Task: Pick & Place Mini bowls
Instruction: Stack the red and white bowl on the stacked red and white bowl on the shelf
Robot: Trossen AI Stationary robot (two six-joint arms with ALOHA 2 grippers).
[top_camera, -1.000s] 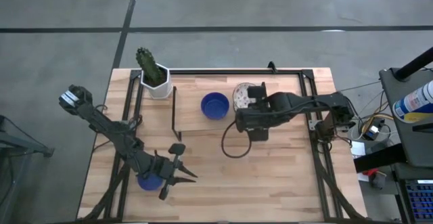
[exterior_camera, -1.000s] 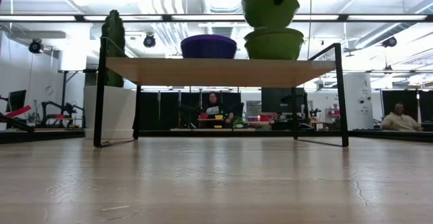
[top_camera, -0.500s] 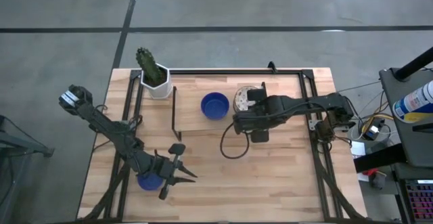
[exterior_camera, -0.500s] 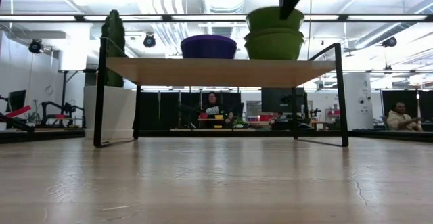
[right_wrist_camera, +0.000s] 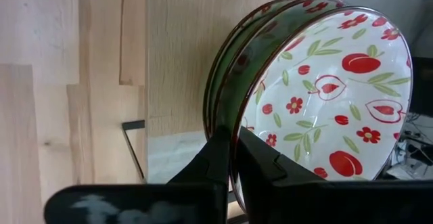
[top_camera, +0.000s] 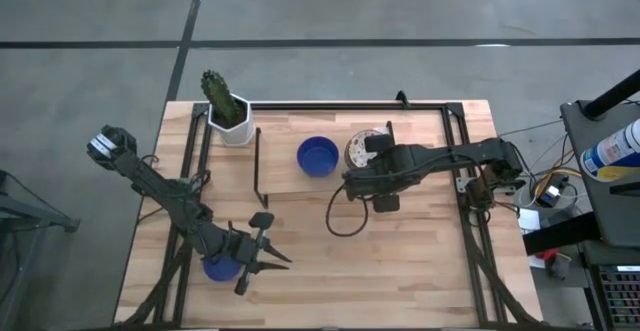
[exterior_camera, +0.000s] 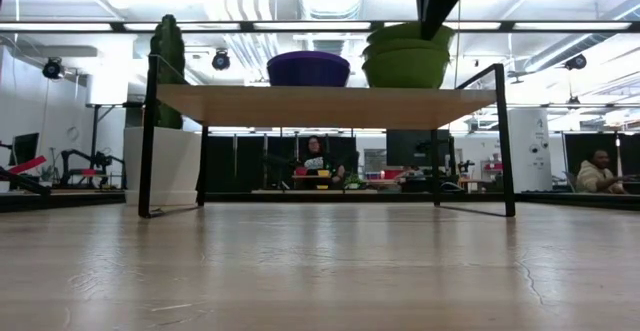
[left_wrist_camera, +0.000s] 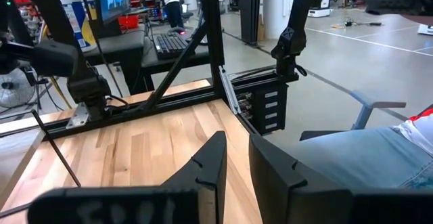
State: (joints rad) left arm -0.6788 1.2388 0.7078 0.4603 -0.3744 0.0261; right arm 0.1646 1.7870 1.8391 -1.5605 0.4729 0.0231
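Note:
A white mini bowl with red flowers (right_wrist_camera: 325, 82), green outside, sits nested in a second bowl (exterior_camera: 405, 69) on the raised wooden shelf (exterior_camera: 320, 104). My right gripper (right_wrist_camera: 233, 149) is shut on its rim, over the shelf's right part (top_camera: 362, 153). A deep blue mini bowl (top_camera: 318, 156) rests on its base on the shelf to the left. Another blue bowl (top_camera: 220, 268) lies on the table under my left arm. My left gripper (left_wrist_camera: 233, 166) hovers near the table's near-left corner (top_camera: 262, 256), slightly open and holding nothing. My right gripper pinches the flowered bowl's rim (right_wrist_camera: 238, 119), one finger inside the bowl and one outside on its green wall. The fingers come from above, pointing down (exterior_camera: 430, 16). The bowl sits nested in the bowl below it, and how it rests there is hidden by that bowl's wall.
A white pot with a cactus (top_camera: 230, 116) stands at the table's far-left corner, beside the shelf's black frame leg (top_camera: 258, 166). A black cable loop (top_camera: 345, 216) hangs from the right arm above the table. Bare wood stretches across the near right part of the table.
My right gripper has come down with the flowered bowl: in the low view the upper green bowl has sunk from the rim of the lower one until it nests inside it. The left arm has kept still.

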